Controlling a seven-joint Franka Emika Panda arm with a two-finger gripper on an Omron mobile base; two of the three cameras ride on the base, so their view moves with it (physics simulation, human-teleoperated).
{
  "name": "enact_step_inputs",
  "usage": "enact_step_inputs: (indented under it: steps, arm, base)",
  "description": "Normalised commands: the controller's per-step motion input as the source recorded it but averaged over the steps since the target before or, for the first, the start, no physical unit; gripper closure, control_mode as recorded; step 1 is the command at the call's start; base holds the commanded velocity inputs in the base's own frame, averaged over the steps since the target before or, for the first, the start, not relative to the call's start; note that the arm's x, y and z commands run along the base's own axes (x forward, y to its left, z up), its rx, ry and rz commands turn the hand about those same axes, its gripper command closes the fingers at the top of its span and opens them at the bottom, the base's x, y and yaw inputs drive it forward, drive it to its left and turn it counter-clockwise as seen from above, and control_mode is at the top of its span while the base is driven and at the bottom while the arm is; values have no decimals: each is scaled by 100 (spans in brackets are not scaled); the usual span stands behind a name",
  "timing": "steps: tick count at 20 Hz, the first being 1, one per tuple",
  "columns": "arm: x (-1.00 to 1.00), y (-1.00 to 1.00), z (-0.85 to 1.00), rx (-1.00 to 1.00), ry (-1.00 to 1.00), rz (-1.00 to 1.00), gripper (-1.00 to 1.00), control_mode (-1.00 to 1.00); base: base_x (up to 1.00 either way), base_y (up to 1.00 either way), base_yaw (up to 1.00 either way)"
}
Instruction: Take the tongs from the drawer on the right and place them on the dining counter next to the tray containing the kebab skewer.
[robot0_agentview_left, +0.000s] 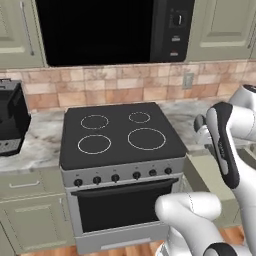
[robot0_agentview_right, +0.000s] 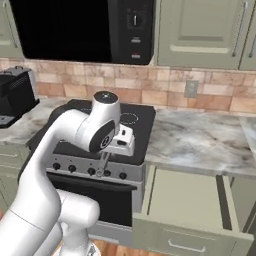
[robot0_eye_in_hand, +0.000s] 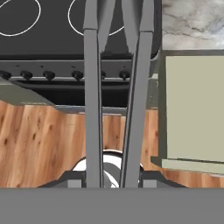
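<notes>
My gripper (robot0_agentview_right: 111, 153) is shut on the tongs (robot0_agentview_right: 103, 167), which hang down from it in front of the stove's knob panel. In the hand view the tongs (robot0_eye_in_hand: 92, 96) show as two long dark-grey arms running from my gripper (robot0_eye_in_hand: 111, 180) up the middle of the picture, over the wooden floor and the stove front. The drawer (robot0_agentview_right: 186, 200) stands pulled open to the right of the stove, and its pale beige inside looks bare; its side also shows at the right of the hand view (robot0_eye_in_hand: 192, 109). The dining counter, the tray and the kebab skewer are out of view.
A black stove (robot0_agentview_left: 122, 132) with an oven door below sits under a microwave (robot0_agentview_left: 115, 30). A black coffee machine stands on the marbled worktop (robot0_agentview_right: 200, 137) to the left. Sage-green cupboards hang above. My own arm (robot0_agentview_right: 45, 175) crosses in front of the oven.
</notes>
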Motion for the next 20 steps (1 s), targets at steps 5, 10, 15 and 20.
enact_step_inputs:
  steps: [5, 10, 15, 20]
  arm:
    - [0, 0, 0, 0, 0, 0, 100, 100]
    - [0, 0, 0, 0, 0, 0, 100, 100]
    - [0, 0, 0, 0, 0, 0, 100, 100]
    - [0, 0, 0, 0, 0, 0, 100, 100]
  base:
    - [-22, 2, -4]
    - [-12, 2, -56]
    - [0, 3, -93]
    - [0, 21, -93]
